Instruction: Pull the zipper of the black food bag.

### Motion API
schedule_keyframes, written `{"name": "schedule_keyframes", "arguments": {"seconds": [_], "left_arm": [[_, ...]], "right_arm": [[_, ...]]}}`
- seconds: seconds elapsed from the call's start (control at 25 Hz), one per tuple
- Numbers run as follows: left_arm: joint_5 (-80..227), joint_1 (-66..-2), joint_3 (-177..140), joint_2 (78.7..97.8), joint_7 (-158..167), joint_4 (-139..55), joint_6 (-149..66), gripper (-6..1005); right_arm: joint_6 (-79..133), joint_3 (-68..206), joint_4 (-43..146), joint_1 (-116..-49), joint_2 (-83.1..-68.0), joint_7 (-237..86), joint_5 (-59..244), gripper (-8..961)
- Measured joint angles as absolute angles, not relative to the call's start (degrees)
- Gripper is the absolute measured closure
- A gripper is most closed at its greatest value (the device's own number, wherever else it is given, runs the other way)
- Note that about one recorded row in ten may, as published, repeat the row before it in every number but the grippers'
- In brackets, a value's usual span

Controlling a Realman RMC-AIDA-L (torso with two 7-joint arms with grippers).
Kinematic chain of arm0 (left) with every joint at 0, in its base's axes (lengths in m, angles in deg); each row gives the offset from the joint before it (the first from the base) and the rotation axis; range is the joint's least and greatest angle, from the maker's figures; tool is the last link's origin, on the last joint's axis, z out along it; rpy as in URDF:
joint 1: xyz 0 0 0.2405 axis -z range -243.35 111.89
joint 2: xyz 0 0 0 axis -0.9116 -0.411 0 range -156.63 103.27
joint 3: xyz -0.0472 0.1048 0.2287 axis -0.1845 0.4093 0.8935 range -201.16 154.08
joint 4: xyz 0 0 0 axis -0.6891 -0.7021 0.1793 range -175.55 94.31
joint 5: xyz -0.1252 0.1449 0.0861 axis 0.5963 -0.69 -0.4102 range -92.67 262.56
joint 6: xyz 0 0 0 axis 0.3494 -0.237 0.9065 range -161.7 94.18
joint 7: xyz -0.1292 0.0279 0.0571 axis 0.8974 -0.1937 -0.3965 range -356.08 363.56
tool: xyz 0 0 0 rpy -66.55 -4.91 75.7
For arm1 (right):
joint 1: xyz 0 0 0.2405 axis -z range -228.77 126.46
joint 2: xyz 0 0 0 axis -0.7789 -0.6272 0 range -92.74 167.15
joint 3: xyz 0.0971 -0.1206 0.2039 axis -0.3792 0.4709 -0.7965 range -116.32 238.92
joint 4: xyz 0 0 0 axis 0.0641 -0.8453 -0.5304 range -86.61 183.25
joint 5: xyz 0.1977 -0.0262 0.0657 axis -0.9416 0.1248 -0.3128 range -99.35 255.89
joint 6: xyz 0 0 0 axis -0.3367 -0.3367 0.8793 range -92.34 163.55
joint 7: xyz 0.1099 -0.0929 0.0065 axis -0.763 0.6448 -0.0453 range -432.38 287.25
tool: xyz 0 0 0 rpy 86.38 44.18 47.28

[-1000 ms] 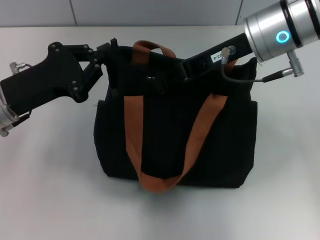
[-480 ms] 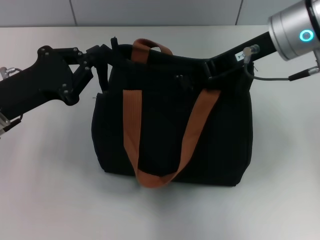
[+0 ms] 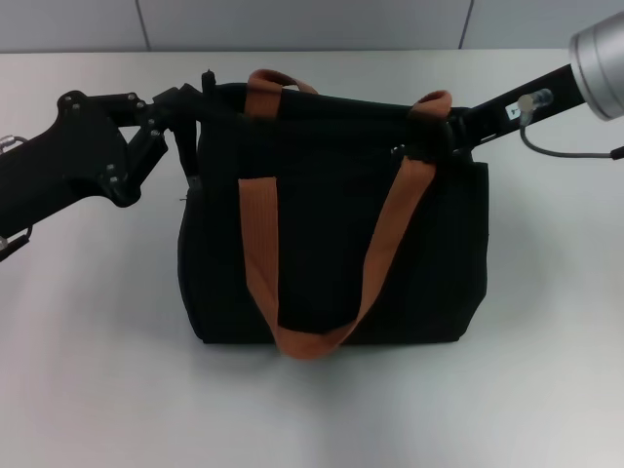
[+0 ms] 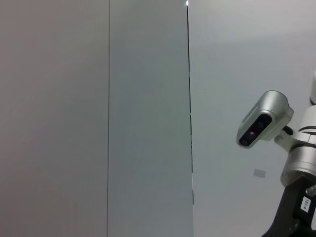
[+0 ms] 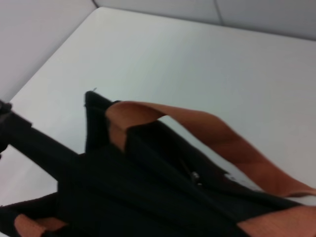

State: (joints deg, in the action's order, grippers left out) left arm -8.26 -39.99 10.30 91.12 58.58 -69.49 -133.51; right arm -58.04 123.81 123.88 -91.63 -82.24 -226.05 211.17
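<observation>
A pale grey surface (image 3: 88,370) runs out to a grey panelled wall, and the bag (image 3: 331,253) lies on its back in the middle of it, one orange strap (image 3: 261,244) draped down its front face in a long loop. The left tool (image 3: 200,102) is right up against the bag's upper left corner, its black fingers pressed together on the fabric edge there, the bag lying just below and to the inner side of it. Over on the other corner, the right tool (image 3: 444,136) sits at the bag's top right, buried behind the strap; whether its fingers are spread or pinched, I cannot tell. Just beside that tool, on the bag's top edge, a small silver glint shows: the zipper (image 3: 398,149), very near the right tool's tip. From the right wrist view, the bag (image 5: 148,192) fills the lower frame, the strap (image 5: 207,133) arcs across, and the zipper (image 5: 195,176) shows as a small metal spot on the black seam. The left wrist view looks off at the wall, with the right arm's wrist camera (image 4: 261,118) in sight.
</observation>
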Motion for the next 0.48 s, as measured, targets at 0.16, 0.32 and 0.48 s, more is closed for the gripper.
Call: {"name": "schedule_keyframes", "arguments": {"seconds": [0.16,0.32,0.48], "left_arm": [[-8.2,-40.1,10.2,91.03,58.6,-69.5,-133.5,868],[-8.2,-40.3,10.2,91.01,58.6,-69.5,-133.5,865],[-8.1,-40.3,10.1,90.98,58.6,-69.5,-133.4,862]], "right_arm": [[-58.2,123.1,126.7,-89.9,-82.24,-226.5,211.4,954],[-58.4,121.7,127.8,-89.0,-82.22,-226.6,211.4,954],[-58.7,120.3,127.6,-88.7,-82.18,-225.9,209.4,949]]}}
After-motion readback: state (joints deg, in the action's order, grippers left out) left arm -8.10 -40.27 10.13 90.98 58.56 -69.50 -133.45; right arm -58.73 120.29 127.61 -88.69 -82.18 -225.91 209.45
